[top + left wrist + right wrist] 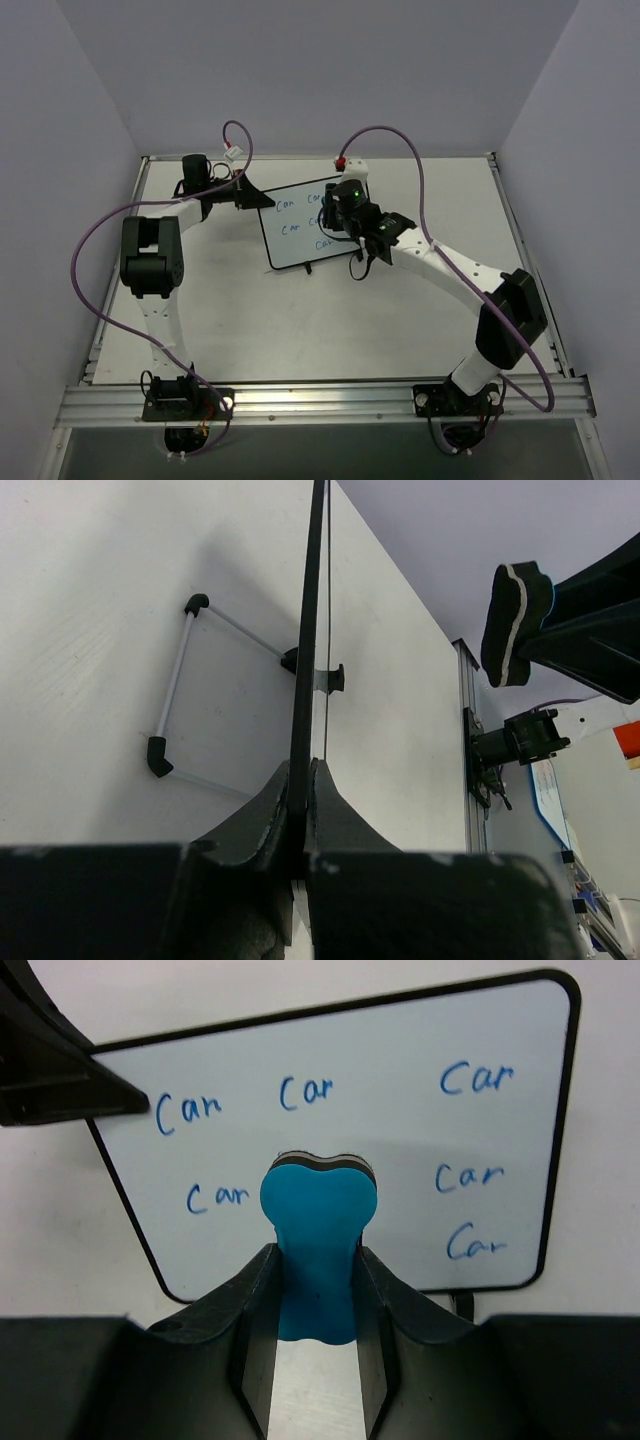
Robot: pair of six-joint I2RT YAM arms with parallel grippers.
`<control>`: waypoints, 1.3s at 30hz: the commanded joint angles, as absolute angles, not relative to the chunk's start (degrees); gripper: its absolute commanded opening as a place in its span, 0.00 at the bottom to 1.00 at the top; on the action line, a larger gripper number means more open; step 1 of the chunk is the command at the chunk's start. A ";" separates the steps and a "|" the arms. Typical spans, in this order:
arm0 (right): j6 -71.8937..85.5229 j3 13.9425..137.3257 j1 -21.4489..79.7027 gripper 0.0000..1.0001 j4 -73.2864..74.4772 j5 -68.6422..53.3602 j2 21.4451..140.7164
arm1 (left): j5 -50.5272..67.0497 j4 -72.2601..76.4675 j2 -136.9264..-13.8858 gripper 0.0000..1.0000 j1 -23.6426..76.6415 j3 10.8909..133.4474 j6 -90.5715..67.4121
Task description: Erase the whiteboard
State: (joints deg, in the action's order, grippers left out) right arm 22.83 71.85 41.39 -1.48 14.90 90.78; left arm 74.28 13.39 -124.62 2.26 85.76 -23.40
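Note:
The whiteboard (298, 228) stands tilted at the table's middle back, with the blue word "Car" written several times on it (330, 1130). My left gripper (252, 196) is shut on the board's left edge. The left wrist view shows the board edge-on (311, 630) between the closed fingers of that gripper (305, 778). My right gripper (345, 215) is shut on a blue bone-shaped eraser (318, 1225), held in front of the board's lower middle. In the left wrist view the eraser (512, 620) hangs apart from the board's face.
A grey wire stand with black ends (172, 695) is fixed to the back of the board. Purple cables (395, 135) arch over the back of the table. An aluminium rail (320, 400) runs along the near edge, and another rail (468, 750) along the side.

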 commanded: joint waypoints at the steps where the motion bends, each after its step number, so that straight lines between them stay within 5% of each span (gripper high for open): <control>1: 20.83 78.03 42.62 0.01 -5.88 18.45 96.05 | 70.66 9.85 -123.66 0.02 2.81 86.31 -15.38; 18: 34.01 101.41 52.03 0.00 -5.80 32.69 120.93 | 70.84 7.73 -122.26 0.02 3.16 85.96 -12.22; 39: 37.62 99.58 46.50 0.00 -5.36 33.40 124.63 | 71.37 9.67 -120.15 0.02 3.69 84.29 -12.48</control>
